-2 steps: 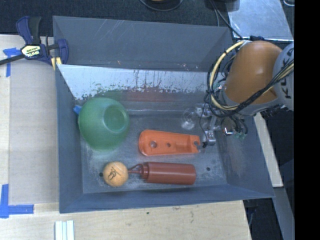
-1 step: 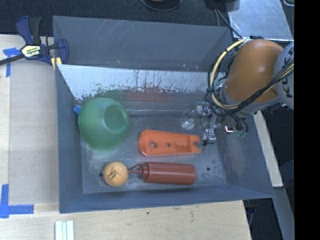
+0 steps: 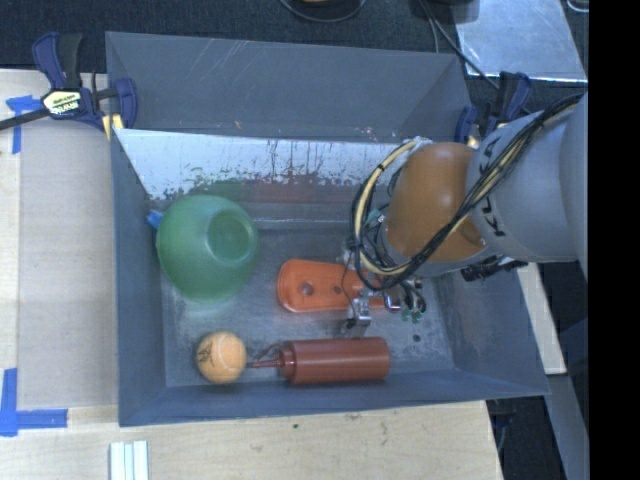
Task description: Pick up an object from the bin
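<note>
overlapping orange piece [image 3: 305, 286] edge, end effector [image 3: 359, 314]

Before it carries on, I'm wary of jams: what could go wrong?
The gripper sits over the right end of the flat orange piece, with the dark red bottle lying close beside it; descending could knock or roll the bottle. Taken by its end, the orange piece might tilt and slip.

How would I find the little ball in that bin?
Start at the grey metal bin and find the big green bowl on its left. Just below it in the picture lies the ball. Small, round and yellow-orange, unlike the long dark red bottle beside it.
</note>
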`<move>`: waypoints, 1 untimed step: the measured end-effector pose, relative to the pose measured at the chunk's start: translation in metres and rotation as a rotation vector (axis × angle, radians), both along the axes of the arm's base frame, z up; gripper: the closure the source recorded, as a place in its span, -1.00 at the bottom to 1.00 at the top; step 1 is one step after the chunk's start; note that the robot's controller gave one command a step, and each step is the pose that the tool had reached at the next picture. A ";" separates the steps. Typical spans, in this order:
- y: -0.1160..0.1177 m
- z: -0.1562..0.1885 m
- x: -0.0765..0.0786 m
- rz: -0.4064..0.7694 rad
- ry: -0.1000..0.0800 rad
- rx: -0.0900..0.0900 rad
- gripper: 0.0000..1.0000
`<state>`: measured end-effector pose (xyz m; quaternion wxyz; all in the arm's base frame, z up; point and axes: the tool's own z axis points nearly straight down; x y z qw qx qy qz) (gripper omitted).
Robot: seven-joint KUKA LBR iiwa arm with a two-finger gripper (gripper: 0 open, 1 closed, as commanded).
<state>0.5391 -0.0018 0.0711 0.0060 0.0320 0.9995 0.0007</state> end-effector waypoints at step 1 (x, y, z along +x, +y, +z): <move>-0.004 0.000 0.031 0.151 0.000 -0.004 1.00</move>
